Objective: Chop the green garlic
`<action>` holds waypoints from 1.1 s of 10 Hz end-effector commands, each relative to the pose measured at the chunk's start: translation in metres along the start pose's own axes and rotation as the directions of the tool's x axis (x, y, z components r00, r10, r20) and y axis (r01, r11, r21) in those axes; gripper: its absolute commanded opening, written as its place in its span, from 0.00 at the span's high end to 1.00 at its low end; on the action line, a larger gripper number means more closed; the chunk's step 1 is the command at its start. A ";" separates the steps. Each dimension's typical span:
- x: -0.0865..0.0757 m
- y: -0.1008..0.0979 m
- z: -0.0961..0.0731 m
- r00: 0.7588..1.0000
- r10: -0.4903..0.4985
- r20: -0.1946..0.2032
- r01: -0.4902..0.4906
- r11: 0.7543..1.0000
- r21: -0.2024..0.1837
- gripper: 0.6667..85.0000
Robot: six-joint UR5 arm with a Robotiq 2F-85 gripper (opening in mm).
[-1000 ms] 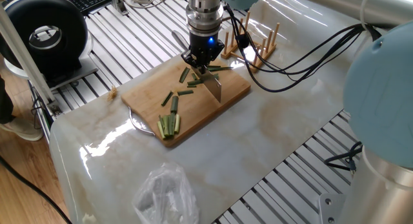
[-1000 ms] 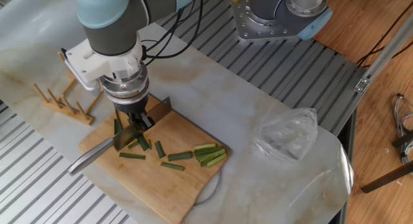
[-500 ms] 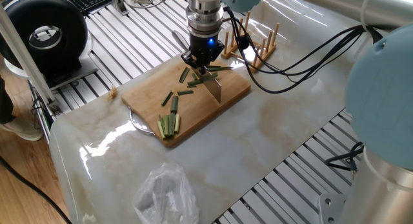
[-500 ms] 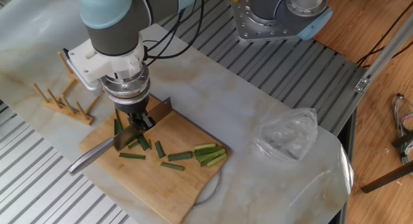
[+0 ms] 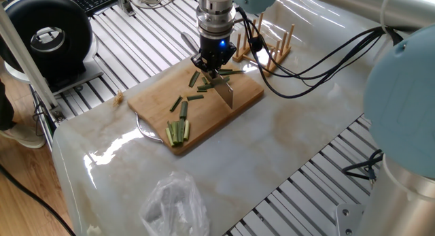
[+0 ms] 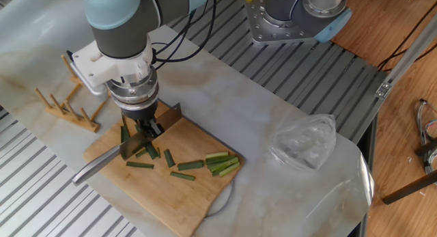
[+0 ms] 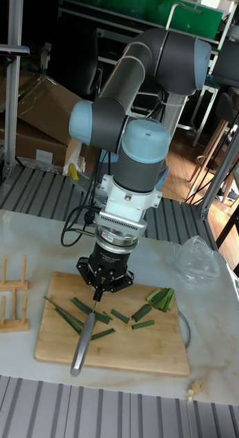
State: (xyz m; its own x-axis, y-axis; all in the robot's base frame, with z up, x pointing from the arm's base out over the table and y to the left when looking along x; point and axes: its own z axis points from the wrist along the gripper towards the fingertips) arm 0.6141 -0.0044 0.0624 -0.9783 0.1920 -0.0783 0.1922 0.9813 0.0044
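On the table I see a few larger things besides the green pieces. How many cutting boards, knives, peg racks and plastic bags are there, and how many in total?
cutting board: 1
knife: 1
wooden peg rack: 1
clear plastic bag: 1
Total: 4

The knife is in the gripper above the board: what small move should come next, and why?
Probably shift the knife toward the longer uncut green garlic at the rack end of the board and press down. The gripper holds the blade among short pieces, while the long stalks there look unchopped.
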 end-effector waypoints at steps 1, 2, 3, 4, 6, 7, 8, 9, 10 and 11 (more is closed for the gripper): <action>-0.005 0.001 0.001 1.000 0.006 0.009 -0.006 1.000 -0.012 0.99; -0.005 0.002 0.000 1.000 0.009 0.009 -0.009 1.000 -0.012 0.99; -0.005 0.003 -0.001 1.000 0.012 0.009 -0.012 1.000 -0.012 0.99; -0.005 0.003 -0.002 1.000 0.014 0.009 -0.014 1.000 -0.011 0.99; -0.007 0.003 -0.004 1.000 0.015 0.012 -0.015 1.000 -0.010 0.99; -0.009 0.003 -0.003 1.000 0.015 0.012 -0.015 1.000 -0.010 0.99; -0.012 0.003 0.000 1.000 0.015 0.015 -0.015 1.000 -0.012 0.99; -0.016 0.002 0.004 1.000 0.018 0.013 -0.018 1.000 -0.007 0.99; -0.021 0.004 0.008 1.000 0.022 0.021 -0.022 1.000 0.001 0.99; -0.026 0.007 0.008 0.999 0.024 0.027 -0.024 1.000 0.007 0.99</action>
State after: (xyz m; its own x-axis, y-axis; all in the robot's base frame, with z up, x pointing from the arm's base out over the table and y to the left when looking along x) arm 0.6301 -0.0054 0.0591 -0.9746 0.2022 -0.0960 0.2033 0.9791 -0.0021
